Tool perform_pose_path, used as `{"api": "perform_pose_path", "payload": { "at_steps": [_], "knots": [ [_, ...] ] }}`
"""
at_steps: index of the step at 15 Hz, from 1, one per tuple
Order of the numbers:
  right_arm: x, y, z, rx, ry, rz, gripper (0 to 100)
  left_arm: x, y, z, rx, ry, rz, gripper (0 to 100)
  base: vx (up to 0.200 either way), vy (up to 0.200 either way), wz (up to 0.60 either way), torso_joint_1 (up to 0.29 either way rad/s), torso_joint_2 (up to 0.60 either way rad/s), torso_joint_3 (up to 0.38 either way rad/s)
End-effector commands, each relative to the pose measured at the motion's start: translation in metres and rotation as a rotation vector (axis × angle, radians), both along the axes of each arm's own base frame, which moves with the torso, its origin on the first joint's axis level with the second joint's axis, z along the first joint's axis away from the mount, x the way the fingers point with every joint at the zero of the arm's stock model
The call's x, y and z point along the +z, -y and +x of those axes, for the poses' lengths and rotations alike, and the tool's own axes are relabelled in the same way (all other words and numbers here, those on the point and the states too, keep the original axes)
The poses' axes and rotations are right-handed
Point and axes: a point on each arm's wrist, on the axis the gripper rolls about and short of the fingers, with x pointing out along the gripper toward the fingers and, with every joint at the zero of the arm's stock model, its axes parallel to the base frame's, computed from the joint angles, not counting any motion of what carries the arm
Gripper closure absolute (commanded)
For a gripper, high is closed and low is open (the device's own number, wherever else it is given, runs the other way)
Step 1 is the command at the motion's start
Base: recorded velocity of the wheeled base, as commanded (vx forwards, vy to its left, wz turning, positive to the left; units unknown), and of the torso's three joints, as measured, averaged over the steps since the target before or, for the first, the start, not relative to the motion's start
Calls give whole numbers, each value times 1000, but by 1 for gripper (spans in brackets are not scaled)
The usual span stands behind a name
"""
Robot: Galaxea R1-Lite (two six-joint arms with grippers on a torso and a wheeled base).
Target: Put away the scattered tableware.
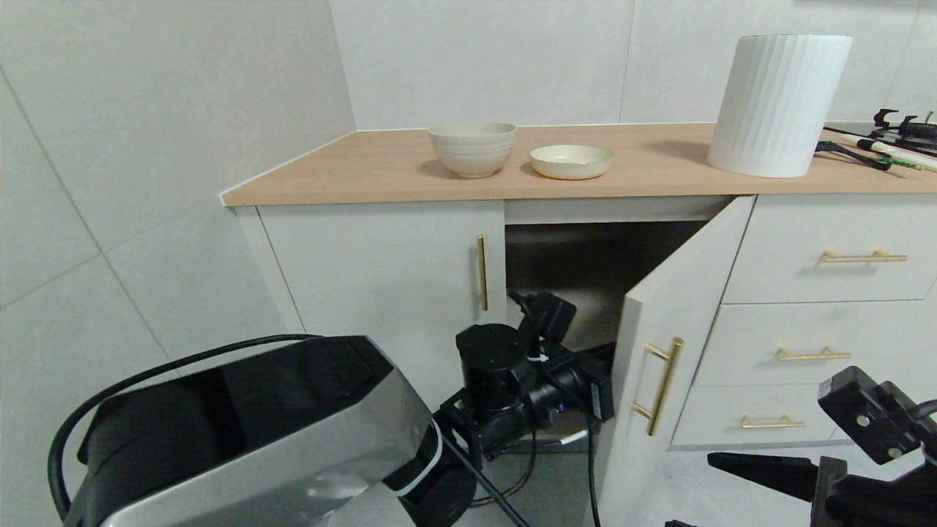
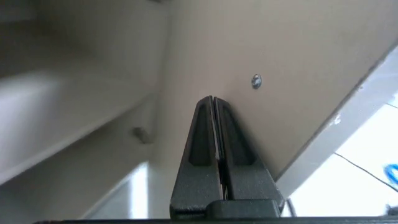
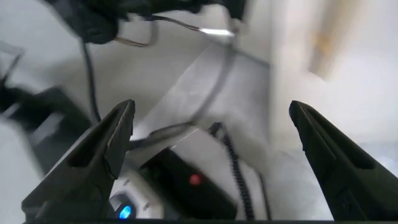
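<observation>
Up on the wooden counter (image 1: 351, 172), a pale bowl (image 1: 472, 148) is sitting near the back wall. A small flat dish (image 1: 571, 161) is sitting just beside it, not touching. A tall white pot with ribs (image 1: 779, 102) is standing further along the counter, well apart from them. Some long tools (image 1: 878, 150) are lying beside the pot at the far end.

Under the counter, one cupboard door (image 1: 673, 307) is hanging open, and its gold handle (image 1: 662, 384) is showing. The door next to it (image 1: 381, 293) is sitting shut. Three drawers (image 1: 827, 252) are sitting on the other side of the open door.

The left arm is reaching low down into the dark open cupboard. The left gripper (image 2: 213, 102) is pressing its two fingers tight together and is holding nothing. It is pointing at a pale board with a small screw (image 2: 255, 80) in it.

The right gripper (image 3: 211, 109) is hanging low near the floor, in front of the drawers. Its fingers are spreading wide apart and are holding nothing. Black cables (image 3: 230, 155) are lying below it.
</observation>
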Motion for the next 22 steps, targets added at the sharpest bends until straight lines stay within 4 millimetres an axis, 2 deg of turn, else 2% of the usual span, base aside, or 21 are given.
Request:
{"api": "perform_pose_path", "payload": {
  "at_steps": [1, 2, 3, 4, 6, 7, 8, 10, 11, 12, 14, 16, 17, 18, 20, 22],
  "knots": [
    [4, 5, -11, 69, 18, 39, 0, -1, 21, -34, -123, 0, -19, 100, 0, 0, 0, 0, 0, 0],
    [6, 10, -18, 144, 22, 74, 0, 0, 26, -55, -217, -18, -55, 100, 0, 0, 0, 0, 0, 0],
    [9, 13, -23, 207, 25, 104, 0, -1, 22, -65, -293, -41, -87, 100, 0, 0, 0, 0, 0, 0],
    [10, 14, -24, 221, 26, 111, 0, -3, 21, -67, -316, -51, -80, 100, 0, 0, 0, 0, 0, 0],
    [11, 13, -23, 203, 31, 109, 0, -4, 9, -48, -268, -52, -75, 100, 0, 0, 0, 0, 0, 0],
    [11, 13, -23, 203, 31, 109, 0, -4, 9, -48, -268, -52, -75, 100, 0, 0, 0, 0, 0, 0],
    [11, 13, -23, 197, 34, 110, 0, -2, -1, -34, -225, -53, -68, 100, 0, 0, 0, 0, 0, 0],
    [11, 13, -22, 194, 32, 109, 0, 5, -12, -23, -186, -35, -60, 100, 0, 0, 0, 0, 0, 0],
    [11, 12, -20, 182, 28, 101, 0, 21, -43, -2, -90, -8, -26, 100, 0, 0, 0, 0, 0, 0],
    [11, 10, -15, 140, 28, 88, 0, 31, -65, 3, -38, -9, 0, 100, 0, 0, 0, 0, 0, 0],
    [7, 6, -1, 3, 25, 35, 0, 63, -105, 1, 44, -20, 33, 100, 0, 0, 0, 0, 0, 0],
    [12, 4, 8, -100, 55, 19, 0, 93, -143, -21, 97, -80, 78, 100, 0, 0, 0, 0, 0, 0],
    [14, 4, 9, -111, 62, 21, 0, 97, -149, -25, 107, -90, 86, 100, 0, 0, 0, 0, 0, 0],
    [22, 3, 11, -141, 87, 37, 0, 118, -186, -45, 177, -125, 145, 100, 0, 0, 0, 0, 0, 0],
    [33, 1, 21, -175, 116, 57, 0, 129, -218, -69, 251, -176, 185, 100, 0, 0, 0, 0, 0, 0],
    [50, -4, 41, -222, 135, 74, 0, 140, -243, -91, 325, -194, 187, 100, 0, 0, 0, 0, 0, 0]
  ]
}}
